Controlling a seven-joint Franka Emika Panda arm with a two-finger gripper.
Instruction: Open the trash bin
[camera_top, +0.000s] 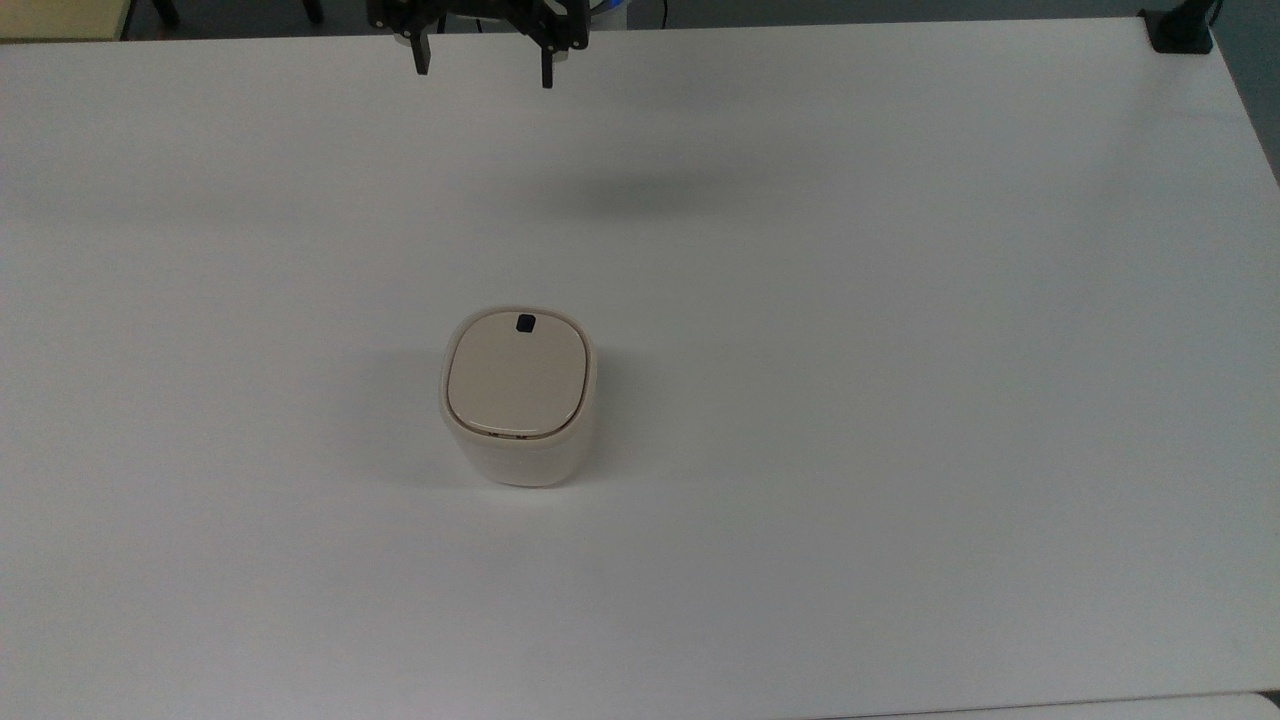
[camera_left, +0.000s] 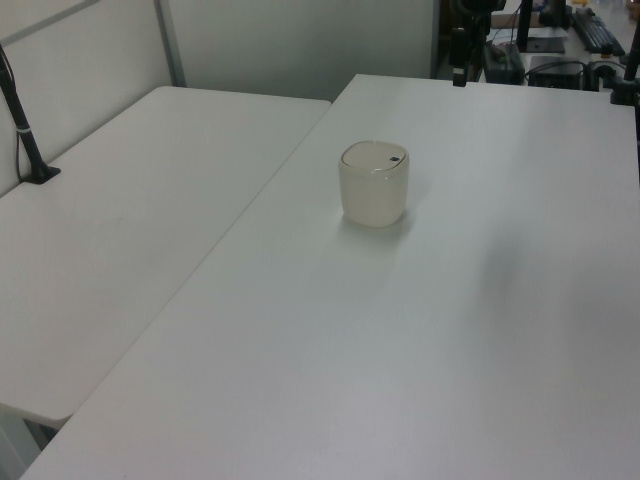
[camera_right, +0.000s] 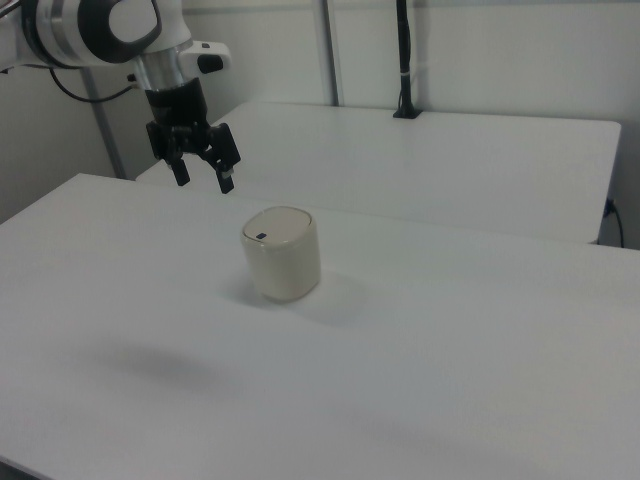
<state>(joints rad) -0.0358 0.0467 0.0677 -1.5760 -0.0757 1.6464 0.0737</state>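
Note:
The cream-beige trash bin stands on the white table, its flat lid shut, with a small black button near the lid's far edge. It also stands mid-table in the left view and the right view. My black gripper hangs open above the table at the top view's upper edge, well away from the bin, with nothing between its fingers. In the right view the gripper hovers up and to the right view's left of the bin.
A second white table adjoins on the left view's left, with a black clamped pole on it. A black clamp sits at the top view's upper right table corner. Desks with equipment lie beyond the table.

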